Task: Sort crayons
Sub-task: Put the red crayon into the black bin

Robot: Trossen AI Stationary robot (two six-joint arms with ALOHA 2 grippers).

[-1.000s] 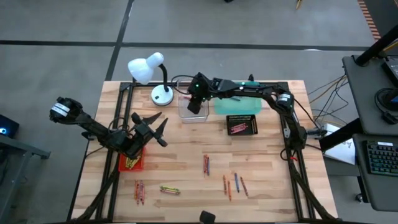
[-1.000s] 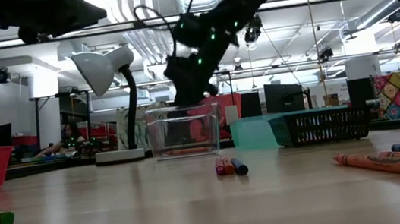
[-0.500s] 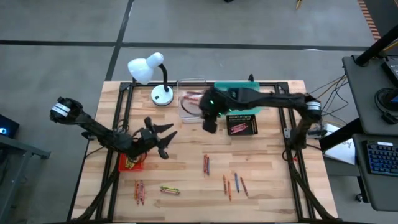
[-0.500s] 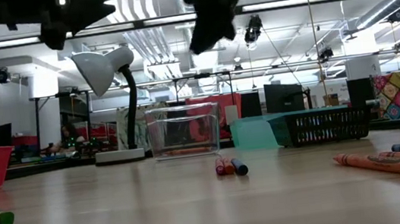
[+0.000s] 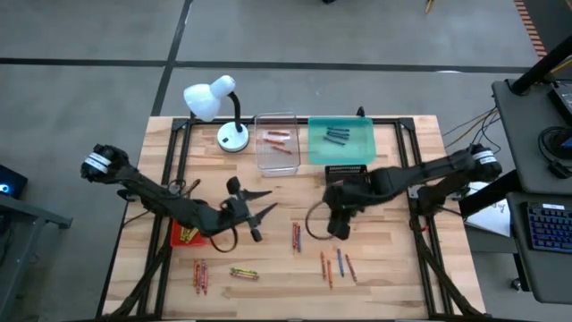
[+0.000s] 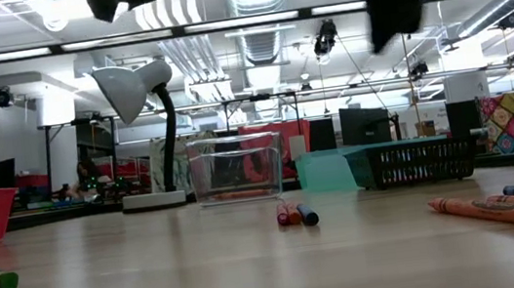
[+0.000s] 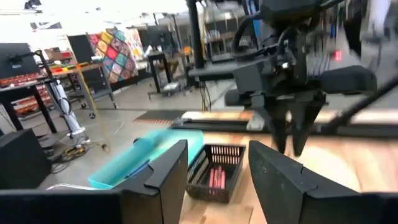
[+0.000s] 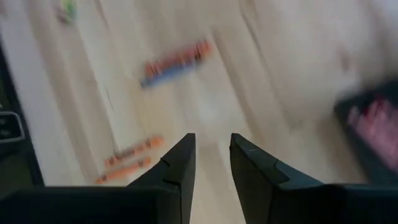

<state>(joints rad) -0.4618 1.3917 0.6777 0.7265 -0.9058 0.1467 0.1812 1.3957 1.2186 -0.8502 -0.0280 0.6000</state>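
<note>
Our right pincer (image 5: 337, 229) hangs empty, its fingers a little apart, with the thin red and blue wax crayons (image 5: 296, 236) just beside it. If we drop crooked, we might knock them so they roll away. Our left pincer (image 5: 259, 215) waits spread open nearby.

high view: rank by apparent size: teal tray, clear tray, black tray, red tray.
1. teal tray
2. clear tray
3. black tray, partly under the right arm
4. red tray, mostly hidden by the left arm, so its rank is unsure

Bench (image 5: 384, 268): pale wood planks, smooth, matt. Crayons (image 5: 296, 236): waxy sticks, paper-wrapped. Tray (image 5: 276, 152) at far edge: clear glossy plastic. Basket (image 5: 349, 180): black plastic mesh. Lamp (image 5: 214, 97): white, glossy shade. Left hand (image 7: 217, 177): dark matt plastic fingers (image 7: 165, 177).
</note>
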